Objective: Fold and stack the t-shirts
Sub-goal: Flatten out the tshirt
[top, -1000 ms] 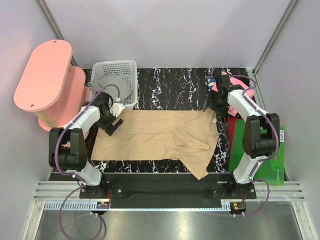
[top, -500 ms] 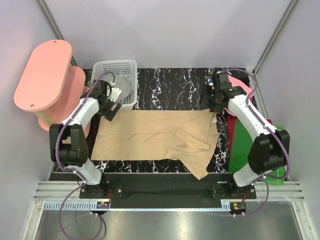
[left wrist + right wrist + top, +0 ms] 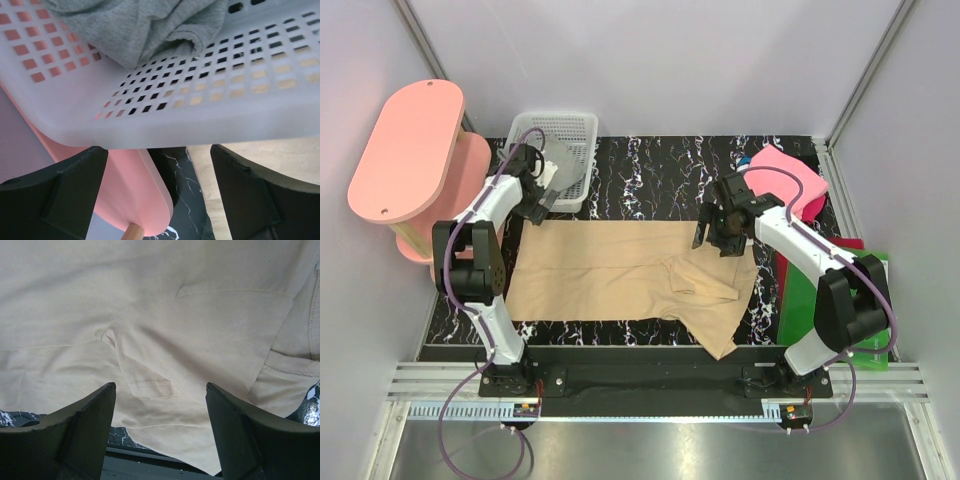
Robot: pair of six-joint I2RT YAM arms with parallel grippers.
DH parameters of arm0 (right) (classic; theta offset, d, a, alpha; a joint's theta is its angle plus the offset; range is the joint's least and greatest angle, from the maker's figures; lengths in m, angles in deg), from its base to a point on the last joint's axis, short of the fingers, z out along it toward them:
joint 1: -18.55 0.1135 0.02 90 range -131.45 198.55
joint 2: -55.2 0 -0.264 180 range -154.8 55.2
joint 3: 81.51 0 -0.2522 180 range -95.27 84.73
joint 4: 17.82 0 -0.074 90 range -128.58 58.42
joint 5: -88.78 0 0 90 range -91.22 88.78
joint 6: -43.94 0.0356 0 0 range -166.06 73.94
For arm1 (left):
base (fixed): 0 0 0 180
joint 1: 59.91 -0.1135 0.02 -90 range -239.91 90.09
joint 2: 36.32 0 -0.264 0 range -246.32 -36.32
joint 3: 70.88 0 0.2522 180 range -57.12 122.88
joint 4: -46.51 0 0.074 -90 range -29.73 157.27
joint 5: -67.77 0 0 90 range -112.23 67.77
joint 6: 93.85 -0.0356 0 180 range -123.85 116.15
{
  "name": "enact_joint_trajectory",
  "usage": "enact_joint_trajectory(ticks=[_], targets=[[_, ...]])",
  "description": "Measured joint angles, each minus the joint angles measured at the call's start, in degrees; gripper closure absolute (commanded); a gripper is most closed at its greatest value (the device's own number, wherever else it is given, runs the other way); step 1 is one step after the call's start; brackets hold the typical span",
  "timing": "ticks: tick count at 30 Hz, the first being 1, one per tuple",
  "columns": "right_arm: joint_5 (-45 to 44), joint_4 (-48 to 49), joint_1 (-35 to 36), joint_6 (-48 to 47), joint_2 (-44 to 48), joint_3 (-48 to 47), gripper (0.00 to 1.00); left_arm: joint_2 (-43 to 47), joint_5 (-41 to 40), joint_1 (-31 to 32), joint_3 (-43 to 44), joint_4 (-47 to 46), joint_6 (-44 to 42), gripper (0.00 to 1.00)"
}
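Note:
The tan t-shirt [image 3: 630, 275] lies spread on the black marbled table, with folds and a sleeve bunched at its right; it fills the right wrist view [image 3: 165, 330]. The grey t-shirt [image 3: 140, 25] lies in the white mesh basket [image 3: 582, 135]. The pink t-shirt [image 3: 790, 180] sits folded at the far right. My left gripper [image 3: 542, 195] is open and empty beside the basket's near wall, at the tan shirt's far left corner. My right gripper [image 3: 715, 232] is open and empty, just above the tan shirt's far right part.
A pink oval stool [image 3: 415, 160] stands left of the table, seen close in the left wrist view [image 3: 135, 190]. A flat green sheet [image 3: 850, 320] lies at the right edge, a red thing [image 3: 782, 262] beside it. The white basket wall [image 3: 200, 100] is right before the left fingers.
My left gripper has drawn back off the tan shirt's corner toward the basket. My right gripper has swung left from the pink shirt to over the tan shirt, uncovering the pink shirt.

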Motion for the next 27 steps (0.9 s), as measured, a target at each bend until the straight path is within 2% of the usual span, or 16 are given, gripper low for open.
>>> enact_joint_trajectory(ticks=[5,7,15,17,22,27], targets=[[0.0,-0.04,0.11,0.42,0.81,1.53,0.21,0.31,0.0,-0.5,0.33,0.79,0.28,0.07],[0.0,-0.04,0.11,0.5,1.53,1.97,0.21,3.39,1.53,-0.39,-2.4,0.11,-0.35,0.05],[0.68,-0.57,0.92,1.38,3.28,5.79,0.23,30.62,9.38,1.33,-19.87,2.47,-7.26,0.07],[0.94,-1.11,1.51,2.1,3.87,7.87,0.24,34.14,9.92,1.81,-24.92,2.8,-9.14,0.08],[-0.26,-2.69,2.29,5.22,6.36,12.96,0.23,28.39,9.27,1.95,-33.51,1.7,-11.74,0.09],[-3.63,-4.83,2.4,8.68,10.03,15.85,0.23,21.75,8.35,1.95,-33.9,0.33,-12.7,0.1]])
